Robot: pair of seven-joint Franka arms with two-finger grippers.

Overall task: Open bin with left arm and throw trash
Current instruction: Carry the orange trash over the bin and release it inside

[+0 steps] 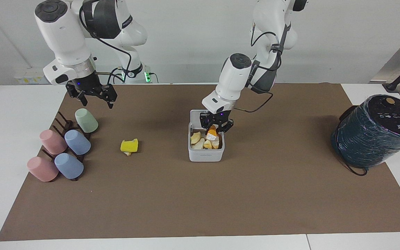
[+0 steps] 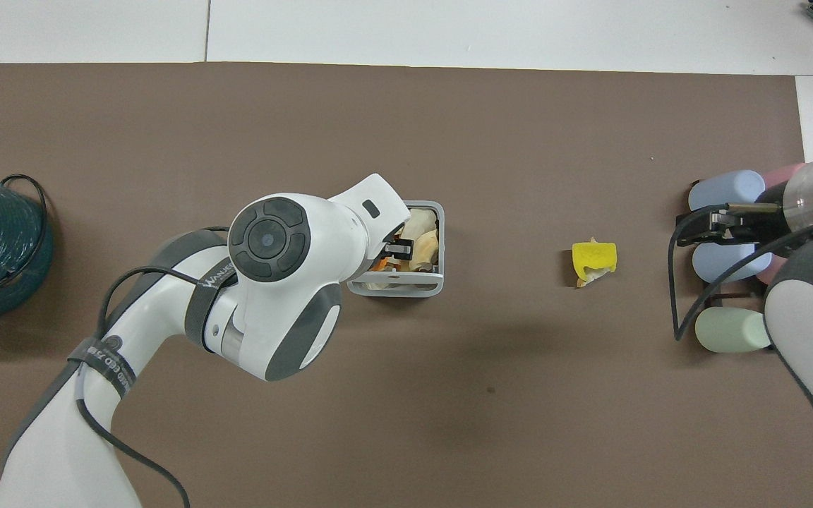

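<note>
**Orange scrap poised over the open bin**

While the right arm waits with its right gripper (image 1: 96,99) hanging over the mat by the cup rack, jaws spread and empty, the left gripper (image 1: 215,127) hangs directly over the bin (image 1: 206,155), jaws pinching an orange peel chunk (image 1: 212,133) whose pale cut face points down into the box. The bin sits mid-counter on the brown mat (image 1: 255,194), its hinged lid (image 1: 196,116) standing open on the side nearer to the robots. Several cream and orange scraps (image 1: 198,139) already lie piled inside, close to the rim. In the overhead view the left arm's wrist hides part of the bin and much of the held piece.

One yellow chunk (image 1: 129,146) lies loose on the mat, well apart from the bin toward the right arm's end, between the bin and the pastel cups (image 1: 77,142) on their dark rack. A dark teal wrapped cylinder (image 1: 377,130) stands at the left arm's end of the counter.

The held chunk looks light and somewhat stiff, with a waxy skin that could slip; it should fall free once released, though it may land on top of the heap rather than sink in. The yellow piece seems just as light and curled, so a pinch across its short width, over the thick folded edge, would likely hold best. The bin is small, light plastic; a bump against its wall or lid could shift it or knock the lid shut.
</note>
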